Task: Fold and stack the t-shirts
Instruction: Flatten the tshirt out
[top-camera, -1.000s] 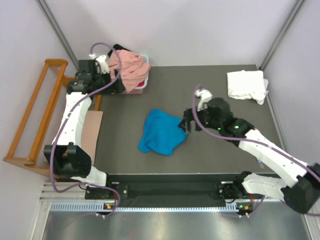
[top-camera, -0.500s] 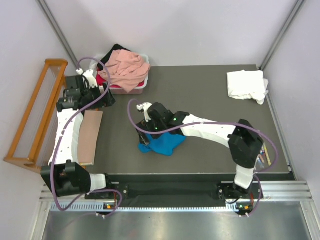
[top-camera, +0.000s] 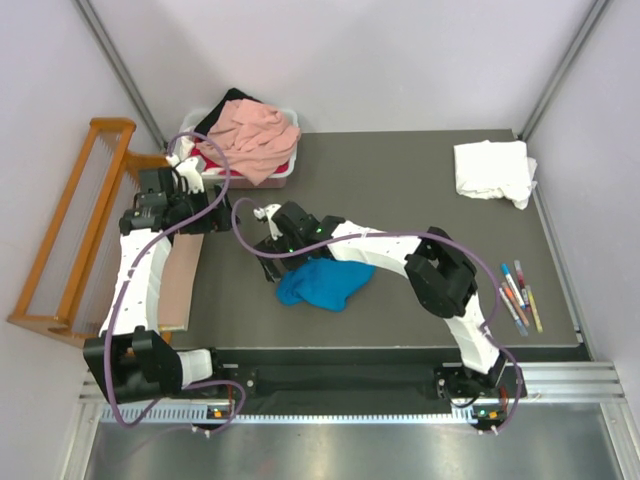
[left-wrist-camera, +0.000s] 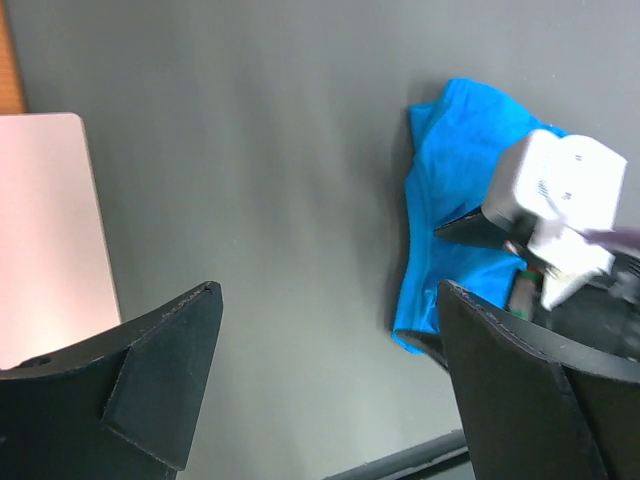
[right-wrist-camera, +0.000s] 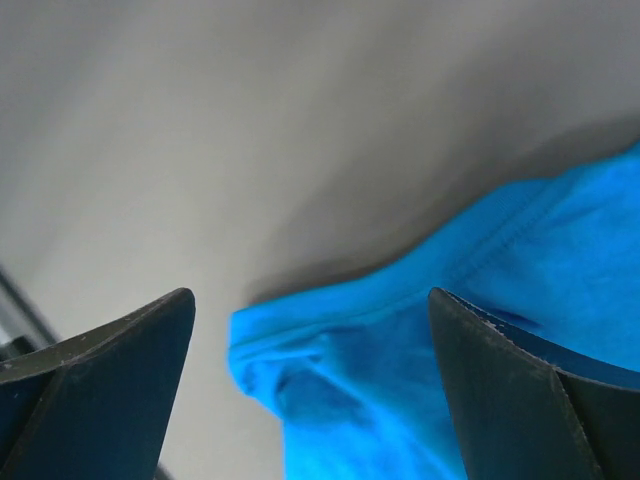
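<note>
The right gripper (right-wrist-camera: 312, 305) is held wide open and empty at the edge of the blue tee (top-camera: 325, 283). The left gripper (left-wrist-camera: 328, 295) is spread wide and empty above the table (top-camera: 400, 190).

i count two arms, a left arm (top-camera: 135, 285) and a right arm (top-camera: 385, 245). two shirts lie loose: one blue shirt (top-camera: 325, 283) and one white shirt (top-camera: 492, 170). one tub (top-camera: 284, 174) has one pink shirt (top-camera: 255, 135) on top and some black cloth (top-camera: 232, 98); more i cannot count. one rack (top-camera: 70, 230), one board (top-camera: 180, 275), maybe five or six pens (top-camera: 517, 297).
</note>
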